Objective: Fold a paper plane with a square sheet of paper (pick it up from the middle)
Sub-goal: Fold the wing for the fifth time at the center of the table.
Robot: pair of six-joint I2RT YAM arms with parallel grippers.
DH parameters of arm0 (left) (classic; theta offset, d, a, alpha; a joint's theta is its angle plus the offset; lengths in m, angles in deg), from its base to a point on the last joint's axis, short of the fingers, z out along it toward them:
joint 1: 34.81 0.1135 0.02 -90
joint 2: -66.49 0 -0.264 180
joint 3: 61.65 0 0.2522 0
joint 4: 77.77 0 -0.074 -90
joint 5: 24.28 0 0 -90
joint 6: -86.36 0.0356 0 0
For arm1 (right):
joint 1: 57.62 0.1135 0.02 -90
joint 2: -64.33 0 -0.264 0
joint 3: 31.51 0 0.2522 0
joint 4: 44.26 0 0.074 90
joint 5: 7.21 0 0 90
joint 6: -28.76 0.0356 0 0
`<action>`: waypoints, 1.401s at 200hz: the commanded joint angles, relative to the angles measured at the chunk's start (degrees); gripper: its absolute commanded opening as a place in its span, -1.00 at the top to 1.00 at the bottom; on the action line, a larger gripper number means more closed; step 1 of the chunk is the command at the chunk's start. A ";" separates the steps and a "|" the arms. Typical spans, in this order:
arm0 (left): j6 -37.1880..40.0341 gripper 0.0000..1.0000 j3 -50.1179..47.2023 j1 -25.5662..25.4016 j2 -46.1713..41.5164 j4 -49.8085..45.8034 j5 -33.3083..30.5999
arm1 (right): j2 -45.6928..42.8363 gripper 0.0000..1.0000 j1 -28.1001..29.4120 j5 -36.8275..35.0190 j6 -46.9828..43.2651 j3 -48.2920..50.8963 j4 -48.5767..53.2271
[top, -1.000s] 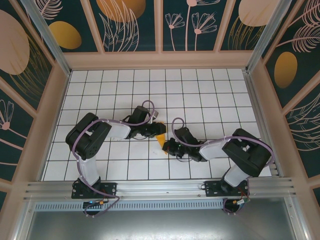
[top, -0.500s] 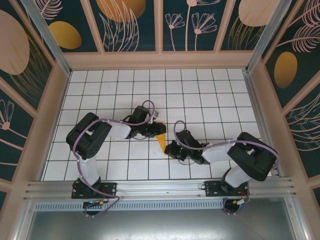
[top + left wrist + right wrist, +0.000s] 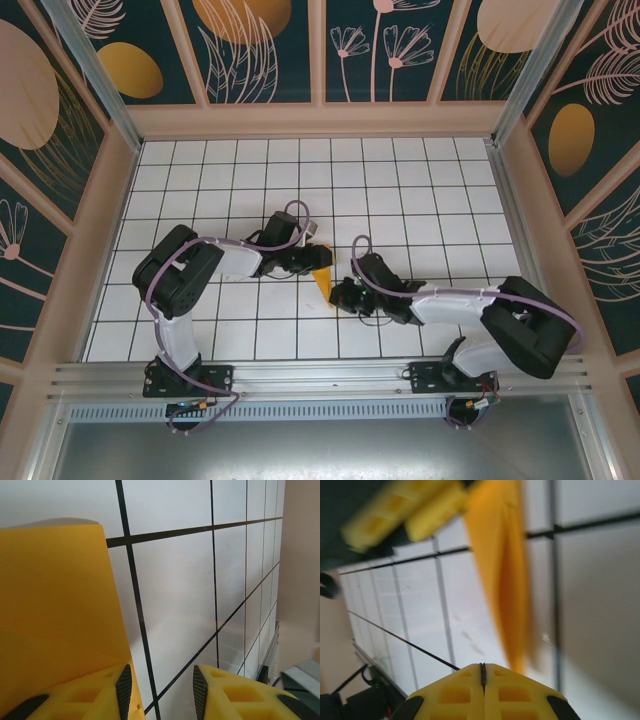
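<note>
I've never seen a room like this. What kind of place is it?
Probably a robot test booth, not a home: a left arm and right arm bolted to a metal rail, a white grid table, and leaf-pattern walls boxing it in.

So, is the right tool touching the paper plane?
Cannot tell. Right wrist view: the blurred paper plane runs down beside the shut right tool, neither contact nor gap plain.

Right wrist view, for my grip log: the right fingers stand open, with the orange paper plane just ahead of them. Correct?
Not quite. The right wrist view shows the right fingers pressed shut; the orange paper plane is indeed just ahead of them.
</note>
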 commanded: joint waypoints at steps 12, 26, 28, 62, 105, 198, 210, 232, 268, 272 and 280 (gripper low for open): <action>2.06 0.19 -1.18 0.24 4.86 -6.40 -5.82 | 8.52 1.00 -0.99 2.80 -1.69 -5.83 -5.69; 2.15 0.19 -1.06 0.29 4.85 -6.69 -5.78 | 11.16 1.00 -1.03 3.12 -1.95 -6.66 -5.10; 2.15 0.19 -1.07 0.26 4.82 -6.74 -5.80 | 11.45 1.00 -0.99 3.09 -1.83 -6.55 -4.96; 2.37 0.19 -0.91 0.24 5.25 -7.07 -5.96 | 11.12 1.00 -0.95 3.12 -0.06 -0.59 -5.70; 2.41 0.21 -0.55 0.27 5.94 -8.01 -6.58 | 6.46 1.00 0.45 2.90 3.39 7.09 -5.71; 2.16 0.20 -0.76 0.39 5.49 -7.37 -5.75 | -1.67 1.00 -0.18 -0.46 0.20 1.47 -7.81; 2.15 0.20 -0.89 0.35 5.42 -7.27 -5.67 | 0.35 1.00 -0.70 -1.95 0.54 -0.26 -8.49; 2.02 0.19 -0.99 0.39 5.17 -7.10 -5.53 | 4.88 1.00 -2.51 -1.43 1.06 -2.60 -11.58; 1.93 0.18 -1.16 0.33 4.93 -6.72 -4.93 | 12.69 1.00 -3.59 1.22 2.10 -4.15 -15.45; 2.00 0.18 -1.16 0.39 4.89 -6.61 -4.95 | 13.19 1.00 -3.64 1.07 2.43 -3.84 -15.66; 1.88 0.17 -1.25 0.39 4.79 -6.46 -4.76 | 14.34 1.00 -3.82 1.26 3.05 -2.88 -16.33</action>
